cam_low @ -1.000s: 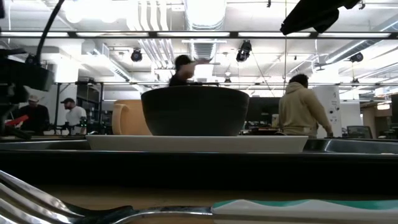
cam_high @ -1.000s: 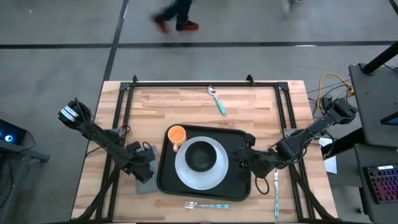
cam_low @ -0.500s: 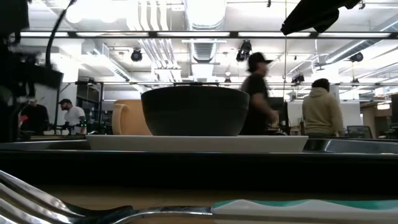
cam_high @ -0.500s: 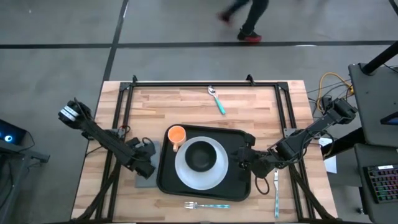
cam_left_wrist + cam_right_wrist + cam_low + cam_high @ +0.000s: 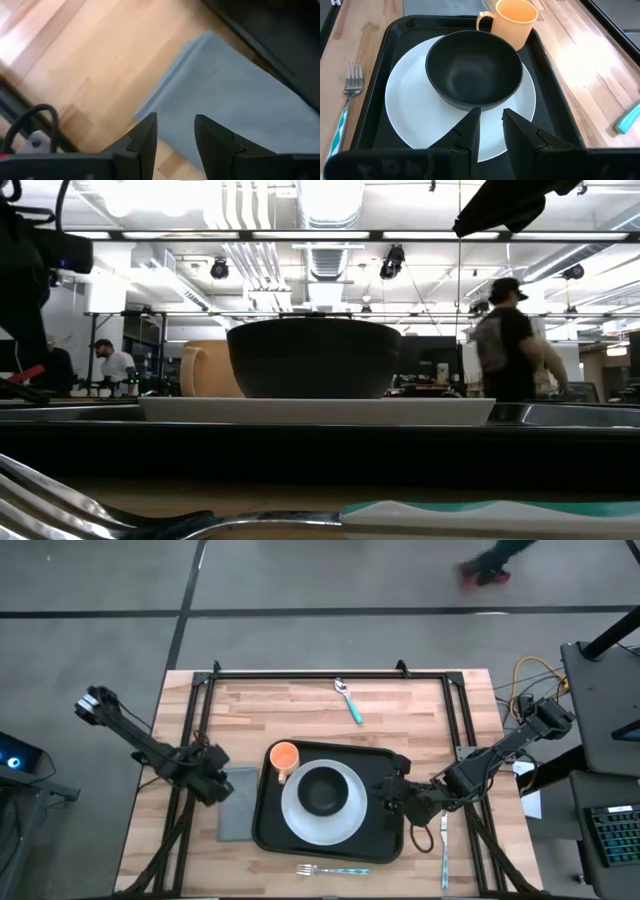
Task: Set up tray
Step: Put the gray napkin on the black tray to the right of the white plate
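Observation:
The black tray [image 5: 385, 840] lies on the wooden table and carries a white plate [image 5: 300, 825], a black bowl [image 5: 322, 790] resting on the plate, and an orange cup [image 5: 284, 756] in its far left corner. A grey folded napkin [image 5: 238, 808] lies flat on the table against the tray's left rim. My left gripper [image 5: 220, 788] [image 5: 175, 132] is open just above the napkin's far left corner [image 5: 150, 107]. My right gripper [image 5: 383, 792] [image 5: 491, 122] hovers over the tray's right part, open by a narrow gap, pointing at the bowl [image 5: 472, 67].
A teal-handled spoon [image 5: 349, 700] lies near the table's far edge. A fork [image 5: 332, 870] [image 5: 150, 515] lies near the front edge, and a knife [image 5: 444, 845] right of the tray. A black frame [image 5: 330, 674] borders the table. People move about in the room behind.
My left gripper has drawn back from the napkin's middle toward the table's far left corner and risen. The napkin, earlier half hidden under it, now lies flat and uncovered beside the tray. A person has walked past beyond the far edge.

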Available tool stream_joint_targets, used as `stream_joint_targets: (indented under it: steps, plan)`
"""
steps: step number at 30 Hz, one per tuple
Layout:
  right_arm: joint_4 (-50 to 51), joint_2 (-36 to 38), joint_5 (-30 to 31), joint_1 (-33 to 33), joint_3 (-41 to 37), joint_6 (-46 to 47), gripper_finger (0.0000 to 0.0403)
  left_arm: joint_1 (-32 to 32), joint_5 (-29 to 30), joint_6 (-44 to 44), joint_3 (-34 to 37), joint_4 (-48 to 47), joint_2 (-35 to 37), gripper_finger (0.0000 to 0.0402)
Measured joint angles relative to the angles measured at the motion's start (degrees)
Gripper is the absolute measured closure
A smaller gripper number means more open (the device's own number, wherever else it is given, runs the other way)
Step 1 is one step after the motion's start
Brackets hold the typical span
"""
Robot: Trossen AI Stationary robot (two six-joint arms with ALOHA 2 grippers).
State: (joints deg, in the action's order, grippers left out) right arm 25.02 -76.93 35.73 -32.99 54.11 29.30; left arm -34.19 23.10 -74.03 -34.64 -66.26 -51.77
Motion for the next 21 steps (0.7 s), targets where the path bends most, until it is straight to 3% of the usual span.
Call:
stream_joint_targets:
  steps: [7,14,17,21]
  plan:
    - [0.04,0.00,-0.09,0.00,0.00,0.07,0.0328,1.84,4.27,-2.15,0.97,0.11,1.04,0.0289]
    - [-0.16,0.01,-0.15,0.00,-0.01,0.37,0.0328,9.71,5.88,-3.56,1.14,0.08,-3.92,0.0290]
    - [-0.18,0.02,-0.15,0.00,-0.01,0.48,0.0328,13.77,3.32,-0.61,1.23,0.24,-5.91,0.0290]
    - [-0.18,0.01,-0.17,0.00,-0.01,0.48,0.0328,17.79,-3.15,10.25,2.93,3.36,-7.26,0.0290]
